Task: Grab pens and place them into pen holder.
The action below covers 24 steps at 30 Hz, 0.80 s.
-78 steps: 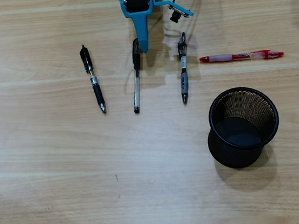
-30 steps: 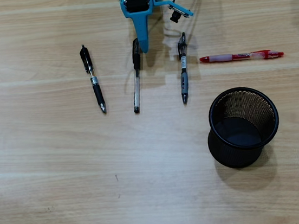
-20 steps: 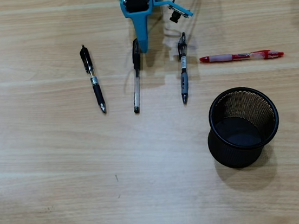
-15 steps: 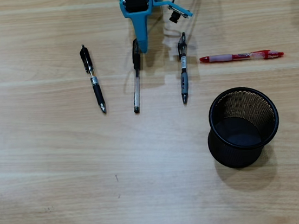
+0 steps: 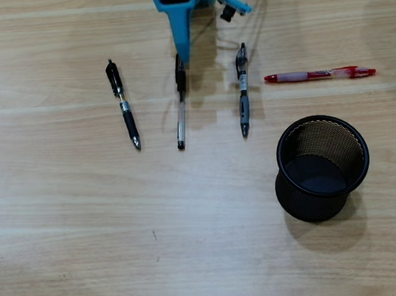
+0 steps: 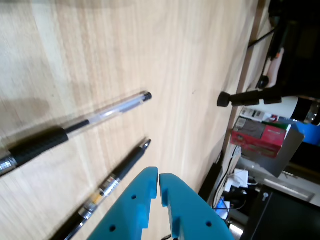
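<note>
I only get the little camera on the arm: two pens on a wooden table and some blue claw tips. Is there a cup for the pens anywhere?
Observer: Yes. The overhead view shows a black mesh pen holder standing upright, with no pens in it.
Operator: Are there just these two pens?
Observer: No, four. Right of yours lie a grey pen and a red pen. The red one lies crosswise to the rest.
Operator: Where is the claw among them?
Observer: From above, the gripper lines up with the top end of the clear pen, the second from the left.
</note>
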Each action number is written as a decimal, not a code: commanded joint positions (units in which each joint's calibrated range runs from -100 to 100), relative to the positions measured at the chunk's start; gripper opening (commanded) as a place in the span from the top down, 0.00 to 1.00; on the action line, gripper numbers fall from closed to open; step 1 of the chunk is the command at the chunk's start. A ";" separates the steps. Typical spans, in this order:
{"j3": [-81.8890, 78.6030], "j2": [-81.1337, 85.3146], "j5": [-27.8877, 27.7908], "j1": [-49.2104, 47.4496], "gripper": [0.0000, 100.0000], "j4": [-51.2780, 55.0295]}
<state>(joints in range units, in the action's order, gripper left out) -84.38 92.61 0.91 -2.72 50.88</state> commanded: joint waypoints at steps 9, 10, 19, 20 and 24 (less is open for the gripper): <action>26.01 -20.29 7.68 9.16 0.98 11.48; 27.91 -21.14 9.25 10.63 0.98 14.86; 56.51 -41.44 25.69 15.75 0.98 41.73; 59.68 -43.73 27.31 15.75 0.98 43.37; 70.18 -53.75 31.71 15.84 0.98 46.02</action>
<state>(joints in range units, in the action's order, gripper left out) -24.67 46.81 29.41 12.34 95.43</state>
